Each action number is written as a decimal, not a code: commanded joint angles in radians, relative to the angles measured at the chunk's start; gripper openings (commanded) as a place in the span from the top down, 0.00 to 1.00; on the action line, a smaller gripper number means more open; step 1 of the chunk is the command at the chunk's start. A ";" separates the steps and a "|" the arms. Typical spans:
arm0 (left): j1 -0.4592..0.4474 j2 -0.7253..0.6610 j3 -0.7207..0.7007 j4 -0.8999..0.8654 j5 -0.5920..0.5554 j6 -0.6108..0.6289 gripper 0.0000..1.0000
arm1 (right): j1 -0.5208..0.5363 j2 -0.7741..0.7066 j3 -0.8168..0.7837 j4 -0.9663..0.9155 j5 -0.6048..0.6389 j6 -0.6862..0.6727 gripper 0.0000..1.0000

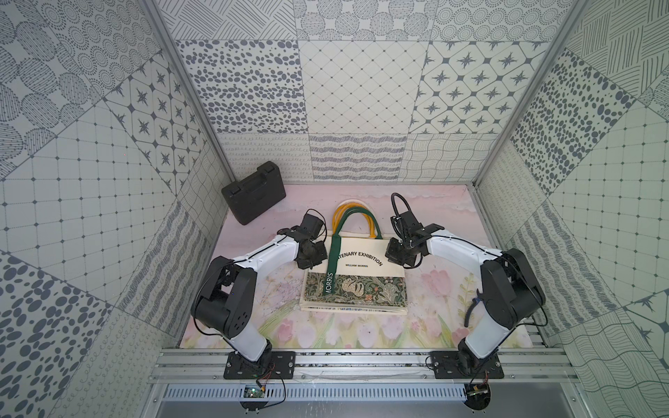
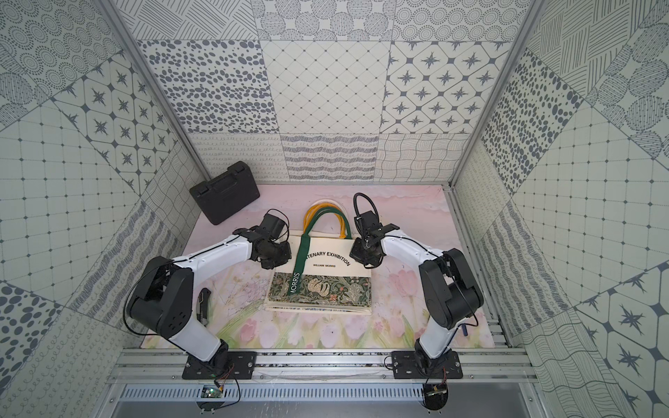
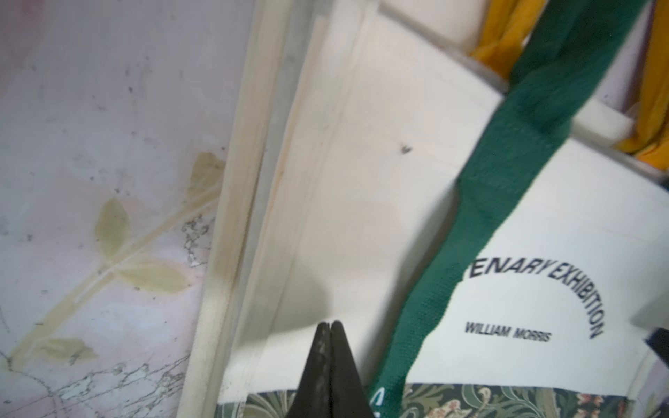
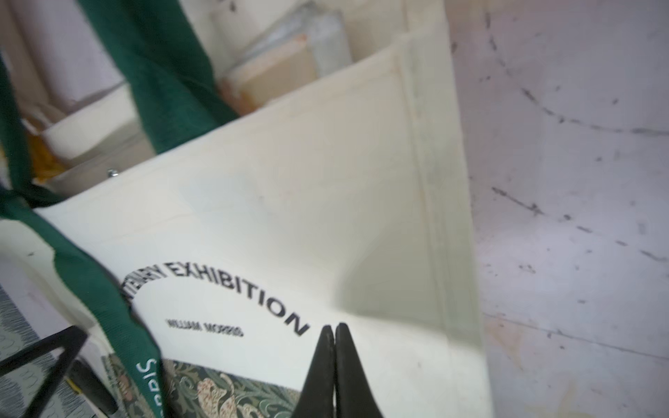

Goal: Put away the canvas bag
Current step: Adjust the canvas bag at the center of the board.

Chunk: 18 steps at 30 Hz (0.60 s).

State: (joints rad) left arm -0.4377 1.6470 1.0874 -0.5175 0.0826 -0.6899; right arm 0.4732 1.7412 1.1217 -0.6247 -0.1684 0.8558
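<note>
Both top views are bright, evenly lit and sharp; walls [image 1: 90,181] bow toward the edges, the case [image 1: 253,193] at 10 o'clock crisp. The right wrist view is somewhat soft: small bag [image 3: 362,181] lettering smeared, upper strap [image 4: 163,72] out of focus, dim shadow on cloth.

Twin white-and-black arms
Left arm [image 1: 268,253], right arm [image 1: 456,249]: white shells, black joints, looping cables, black base plates [image 1: 286,363].

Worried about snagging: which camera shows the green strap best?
The top views. In both top views the whole green strap shows, looping beyond the mouth of the bag and lying down across its print. The left wrist view shows one stretch on cream cloth; the right wrist view, blurred pieces.
</note>
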 commanded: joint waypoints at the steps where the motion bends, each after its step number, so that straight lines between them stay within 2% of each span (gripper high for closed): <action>1: 0.039 0.076 0.116 -0.032 0.016 0.101 1.00 | 0.005 0.044 0.003 0.038 -0.005 0.028 0.93; 4: 0.099 0.139 0.118 0.019 0.121 0.028 1.00 | 0.005 0.075 0.032 0.040 -0.022 0.042 0.93; 7: 0.101 0.190 0.116 0.064 0.128 0.017 1.00 | 0.004 0.065 0.067 0.039 -0.014 0.062 0.93; 11: 0.102 0.265 0.152 0.041 0.139 0.019 1.00 | 0.002 0.062 0.137 0.016 0.023 0.064 0.93; 14: 0.102 0.243 0.121 0.098 0.145 -0.016 1.00 | -0.004 0.094 0.174 -0.007 0.037 0.051 0.93; 18: 0.102 0.190 0.121 0.076 0.080 -0.011 1.00 | -0.022 0.145 0.169 0.005 0.008 0.036 0.93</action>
State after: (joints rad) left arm -0.3428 1.8641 1.2125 -0.4706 0.1951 -0.6861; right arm 0.4637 1.8355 1.2922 -0.6106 -0.1638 0.9012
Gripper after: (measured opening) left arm 0.049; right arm 0.067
